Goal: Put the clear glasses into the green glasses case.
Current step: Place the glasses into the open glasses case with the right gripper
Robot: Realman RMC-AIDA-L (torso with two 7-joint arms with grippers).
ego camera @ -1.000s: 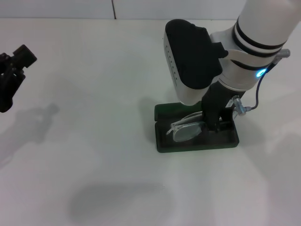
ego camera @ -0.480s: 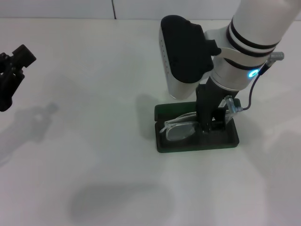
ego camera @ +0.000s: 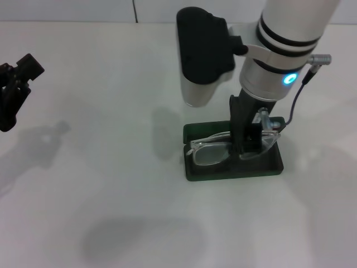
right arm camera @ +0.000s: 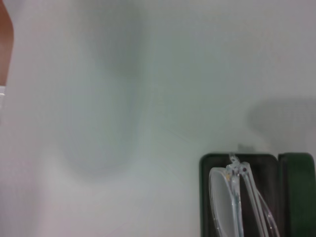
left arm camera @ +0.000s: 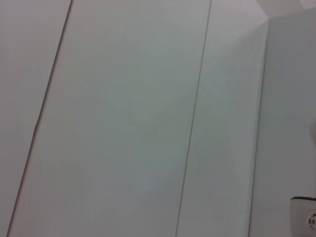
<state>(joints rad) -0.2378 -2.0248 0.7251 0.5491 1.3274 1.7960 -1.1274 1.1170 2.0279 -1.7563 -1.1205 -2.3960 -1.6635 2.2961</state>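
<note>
The transparent plastic wraparound clear glasses (ego camera: 223, 149) are held lengthwise just above the open dark green hinged glasses case (ego camera: 273, 166) on the white table (ego camera: 111, 195). The right gripper (ego camera: 244, 146) comes straight down on their middle, apparently pinching them. I'd let go only once they lie flat, then lift straight up. The left gripper (ego camera: 14, 92) is parked far left; can't tell its fingers.

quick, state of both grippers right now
Left gripper: parked at the table's far left edge, holding nothing; open or closed cannot be told.
Right gripper: above the green glasses case, closed on the clear glasses.
</note>
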